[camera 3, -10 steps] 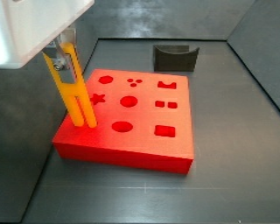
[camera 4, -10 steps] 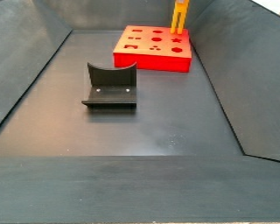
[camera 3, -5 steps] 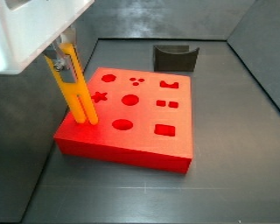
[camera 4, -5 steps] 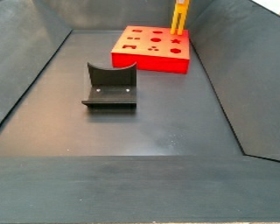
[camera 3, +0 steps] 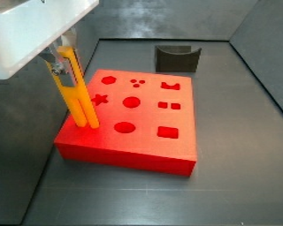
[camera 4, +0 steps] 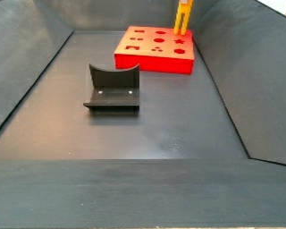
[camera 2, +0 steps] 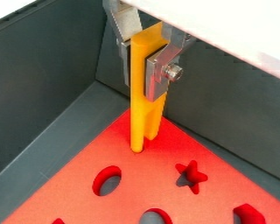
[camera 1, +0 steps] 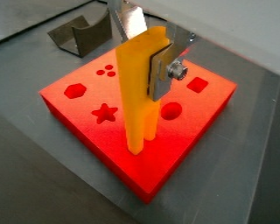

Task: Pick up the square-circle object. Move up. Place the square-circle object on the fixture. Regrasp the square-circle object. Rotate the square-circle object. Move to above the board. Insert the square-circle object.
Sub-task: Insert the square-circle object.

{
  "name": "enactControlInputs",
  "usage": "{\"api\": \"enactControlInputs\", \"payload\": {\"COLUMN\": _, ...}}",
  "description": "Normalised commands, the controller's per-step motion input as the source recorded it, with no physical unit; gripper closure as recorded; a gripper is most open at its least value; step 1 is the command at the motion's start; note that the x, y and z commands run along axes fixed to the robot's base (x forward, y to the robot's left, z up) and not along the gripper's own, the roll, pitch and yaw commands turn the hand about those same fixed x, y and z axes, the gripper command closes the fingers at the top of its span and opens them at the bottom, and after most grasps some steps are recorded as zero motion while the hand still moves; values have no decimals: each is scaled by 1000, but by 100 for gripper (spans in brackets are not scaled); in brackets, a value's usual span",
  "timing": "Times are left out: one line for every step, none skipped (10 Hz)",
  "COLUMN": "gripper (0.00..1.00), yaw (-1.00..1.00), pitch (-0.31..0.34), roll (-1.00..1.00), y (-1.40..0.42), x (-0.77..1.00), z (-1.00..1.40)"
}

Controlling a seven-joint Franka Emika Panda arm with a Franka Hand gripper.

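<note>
Gripping upright yellow-orange square-circle object [camera 1: 143, 96] — gripper [camera 1: 149, 54].

dark fixture [camera 4: 112, 88] mid-floor, red board [camera 4: 159, 48] beyond, upright yellow-orange peg [camera 4: 182, 18] at its far corner, tool out of frame

This looks like a robotics lab test cell: a bare dark grey floor [camera 4: 170, 134] walled by sloping grey panels [camera 4: 26, 72], holding only a red board [camera 3: 138, 110] of shaped holes and a black fixture [camera 4: 112, 88], with the end effector [camera 1: 149, 61] clamping a yellow peg [camera 1: 140, 96] upright over the board.
</note>
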Motion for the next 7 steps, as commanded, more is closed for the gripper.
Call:
{"api": "enactControlInputs", "payload": {"gripper": 100, "yaw": -203, "pitch": 0, "roll": 13, "y": -160, "x": 211, "z": -1000}}
{"api": "enactControlInputs", "payload": {"gripper": 100, "yaw": -200, "pitch": -4, "roll": 29, "y": -137, "x": 251, "z": -1000}}
{"api": "enactControlInputs", "payload": {"gripper": 100, "yaw": -197, "pitch": -7, "roll": 36, "y": -126, "x": 263, "z": -1000}}
{"api": "enactControlInputs", "payload": {"gripper": 100, "yaw": -194, "pitch": -6, "roll": 50, "y": -106, "x": 277, "z": -1000}}
{"api": "enactControlInputs", "payload": {"gripper": 100, "yaw": -169, "pitch": -1, "roll": 66, "y": -57, "x": 297, "z": -1000}}
{"api": "enactControlInputs", "payload": {"gripper": 100, "yaw": -151, "pitch": -3, "roll": 73, "y": -37, "x": 300, "z": -1000}}
{"api": "enactControlInputs", "payload": {"gripper": 100, "yaw": -137, "pitch": -1, "roll": 76, "y": -20, "x": 300, "z": -1000}}
